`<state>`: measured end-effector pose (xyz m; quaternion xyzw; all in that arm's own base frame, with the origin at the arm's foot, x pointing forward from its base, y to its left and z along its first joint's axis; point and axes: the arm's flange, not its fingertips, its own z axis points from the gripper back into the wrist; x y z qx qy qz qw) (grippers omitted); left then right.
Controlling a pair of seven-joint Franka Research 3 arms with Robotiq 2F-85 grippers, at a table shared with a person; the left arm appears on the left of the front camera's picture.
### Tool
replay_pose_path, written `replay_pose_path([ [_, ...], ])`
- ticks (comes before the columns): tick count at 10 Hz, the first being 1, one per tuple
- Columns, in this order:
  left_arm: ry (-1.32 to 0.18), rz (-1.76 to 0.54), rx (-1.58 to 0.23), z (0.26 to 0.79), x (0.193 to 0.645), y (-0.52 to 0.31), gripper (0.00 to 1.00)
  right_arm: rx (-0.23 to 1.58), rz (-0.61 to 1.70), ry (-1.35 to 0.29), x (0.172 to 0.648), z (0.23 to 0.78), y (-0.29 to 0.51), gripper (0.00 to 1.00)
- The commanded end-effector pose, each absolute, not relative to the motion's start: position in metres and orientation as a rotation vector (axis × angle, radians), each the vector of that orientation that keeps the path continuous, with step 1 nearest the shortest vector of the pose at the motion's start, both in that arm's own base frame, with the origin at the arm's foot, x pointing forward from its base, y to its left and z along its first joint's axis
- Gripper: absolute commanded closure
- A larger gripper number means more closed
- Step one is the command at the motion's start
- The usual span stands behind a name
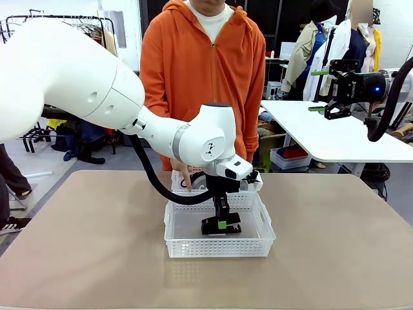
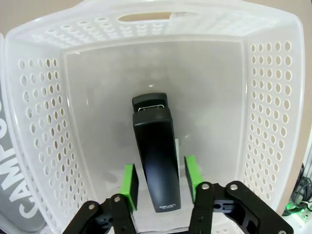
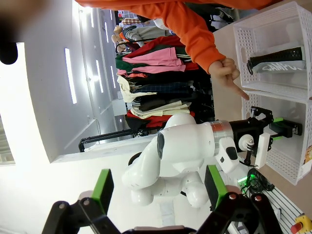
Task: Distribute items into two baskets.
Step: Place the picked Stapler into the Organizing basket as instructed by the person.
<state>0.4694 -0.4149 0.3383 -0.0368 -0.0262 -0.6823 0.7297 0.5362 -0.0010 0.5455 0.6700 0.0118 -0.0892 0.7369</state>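
A small black stapler (image 2: pixel 155 156) lies flat on the floor of the near white lattice basket (image 1: pixel 219 248). My left gripper (image 2: pixel 160 183) reaches down into that basket (image 2: pixel 273 97) and straddles the stapler (image 1: pixel 210 227). Its green pads stand slightly apart from the stapler's sides, so it is open. The grey "CAMPUS" pouch (image 3: pixel 275 61) lies in the far basket (image 3: pixel 243 44), and its lettering shows through the open top. My right gripper (image 1: pixel 318 90) hangs high at the right, open and empty, with its fingers (image 3: pixel 102 190) spread wide.
A person in an orange hoodie (image 1: pixel 203 71) stands at the far side, one hand (image 1: pixel 184 177) pointing down at the edge between the baskets (image 3: pixel 229 78). A second white table (image 1: pixel 335 135) stands at the back right. Tan tabletop (image 1: pixel 77 245) surrounds the baskets.
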Motion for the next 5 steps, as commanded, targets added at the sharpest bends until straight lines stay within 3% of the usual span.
replay_pose_path([
  [1,-0.078,-1.48,-0.074,0.341,0.46,-0.404,0.0,1.472,-0.188,0.019,0.536,0.549,-0.001,0.0],
  [5,-0.089,-1.457,-0.095,0.357,0.454,-0.396,0.0,1.472,-0.188,0.019,0.536,0.549,-0.001,0.0],
])
